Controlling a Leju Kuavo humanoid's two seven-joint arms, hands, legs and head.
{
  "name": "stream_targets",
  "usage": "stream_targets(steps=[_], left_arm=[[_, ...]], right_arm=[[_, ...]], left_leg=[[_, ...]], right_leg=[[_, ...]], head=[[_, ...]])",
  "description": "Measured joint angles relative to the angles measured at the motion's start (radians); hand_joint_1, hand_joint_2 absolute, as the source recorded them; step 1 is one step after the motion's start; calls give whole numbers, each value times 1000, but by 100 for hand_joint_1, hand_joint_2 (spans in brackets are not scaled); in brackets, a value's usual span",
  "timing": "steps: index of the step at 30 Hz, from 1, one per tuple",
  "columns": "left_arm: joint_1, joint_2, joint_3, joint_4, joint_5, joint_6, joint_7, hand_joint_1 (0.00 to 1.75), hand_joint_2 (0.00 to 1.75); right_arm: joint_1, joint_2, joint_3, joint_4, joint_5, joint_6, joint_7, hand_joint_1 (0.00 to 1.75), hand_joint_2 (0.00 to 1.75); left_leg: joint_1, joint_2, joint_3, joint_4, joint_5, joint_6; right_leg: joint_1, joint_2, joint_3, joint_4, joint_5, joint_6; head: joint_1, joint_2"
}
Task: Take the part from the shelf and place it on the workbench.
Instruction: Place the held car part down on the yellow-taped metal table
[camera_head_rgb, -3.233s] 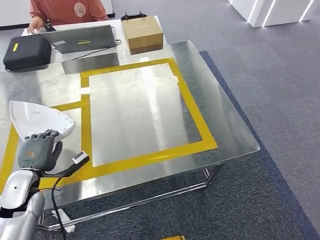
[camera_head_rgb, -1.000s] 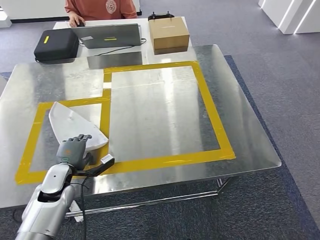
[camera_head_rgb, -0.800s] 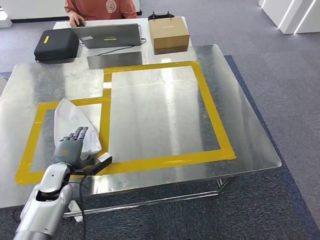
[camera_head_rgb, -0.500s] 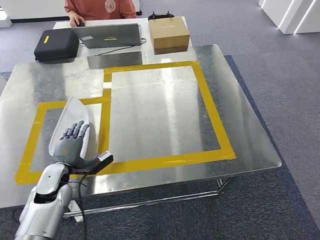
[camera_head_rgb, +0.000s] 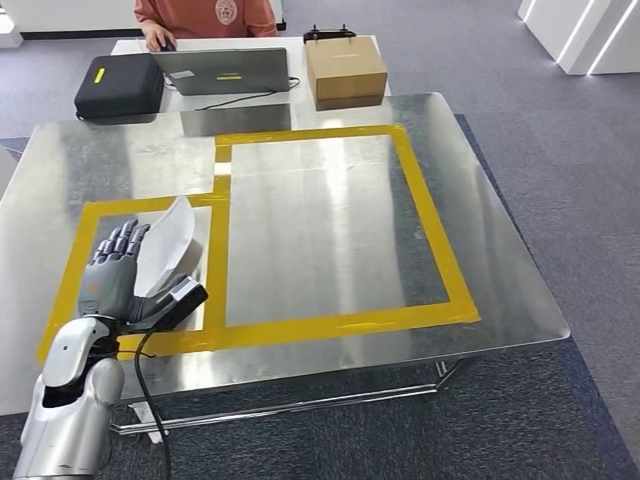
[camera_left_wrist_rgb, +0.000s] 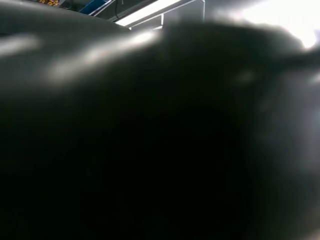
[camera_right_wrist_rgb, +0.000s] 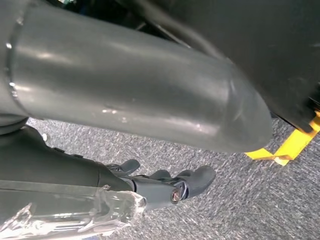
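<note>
The left hand (camera_head_rgb: 112, 280) is over the near left corner of the workbench (camera_head_rgb: 498, 250), inside the smaller of the two yellow tape frames (camera_head_rgb: 219, 250). Its fingers are stretched out and spread apart, and the white part (camera_head_rgb: 170, 245) stands tilted up against them, with its lower edge on or very near the metal top. It is not clear if the thumb still pinches the part or if the part only leans on the open fingers, so I cannot tell whether the hand has hold of it. I judge that this is the placing step, close to the end of the task: the part is already at the workbench and only has to be let down flat. The next move, I think, calls for lowering the part slowly until it lies inside the small frame, then drawing the hand away without dragging it. The right hand (camera_right_wrist_rgb: 166, 187) hangs above the carpet with fingers loosely apart and nothing in them. I count one white part and two tape frames. On the far table are one laptop (camera_head_rgb: 226, 70), one black case (camera_head_rgb: 121, 85) and one cardboard box (camera_head_rgb: 347, 68), with one person (camera_head_rgb: 204, 12) sitting behind.
</note>
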Motion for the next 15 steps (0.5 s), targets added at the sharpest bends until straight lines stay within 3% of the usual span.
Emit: stream_targets(steps=[2, 3, 5, 6, 7, 9, 11, 12, 13, 15], left_arm=[[6, -1, 2, -2, 0, 0, -1, 0, 0], [9, -2, 3, -3, 1, 0, -1, 0, 0], [13, -3, 6, -8, 8, 0, -1, 0, 0], [14, -3, 9, -14, 15, 1, -2, 0, 0], [14, -3, 12, -20, 24, 1, -2, 0, 0], [14, -2, 23, -35, 41, 0, -4, 0, 0], [19, 1, 33, -47, 50, -2, -5, 0, 0], [21, 4, 38, -53, 51, -3, -6, 0, 0], [23, 6, 43, -58, 52, -4, -7, 0, 0], [24, 11, 49, -65, 52, -9, -8, 0, 0]], right_arm=[[2, 0, 2, -1, 0, 0, 0, 0, 0], [3, 0, 3, -1, 0, 0, 1, 0, 0], [4, 0, 4, -3, 0, -1, 1, 0, 0], [4, 0, 4, -3, 0, -2, 1, 0, 0], [5, 0, 4, -3, -1, -4, 1, 0, 0], [8, 0, 5, -3, -1, -6, 1, 0, 0], [10, 0, 5, -4, -2, -6, 2, 0, 0], [10, 0, 5, -4, -1, -5, 3, 0, 0], [9, 0, 6, -4, 0, -4, 3, 0, 0], [11, 0, 9, -4, 3, -3, 4, 0, 0]], left_leg=[[0, -2, -1, 1, -1, 0], [0, -6, -1, 1, -1, -2], [2, -19, 0, 3, -3, -9], [1, -26, -2, 6, -4, -14], [0, -33, -5, 9, -4, -20], [2, -49, -12, 12, 0, -34], [7, -64, -17, 14, 2, -46], [8, -55, -23, 24, -7, -51], [7, -37, -36, 53, -25, -55], [6, 7, -92, 168, -85, -61]], right_leg=[[-2, -1, -49, 99, -33, 5], [-3, -1, -48, 96, -21, 6], [-7, 11, 7, -12, 44, 6], [-11, 35, 45, -83, 69, 5], [-14, 54, 74, -134, 83, 2], [-14, 73, 98, -170, 83, -8], [-10, 48, 100, -170, 86, -21], [-11, 36, 102, -172, 86, -28], [-12, 23, 104, -174, 87, -35], [-10, -5, 107, -176, 85, -45]], head=[[0, 0], [1, 0], [1, 0], [1, 0], [0, 0], [-1, 0], [-1, 0], [-4, 0], [-7, 0], [-14, 0]])
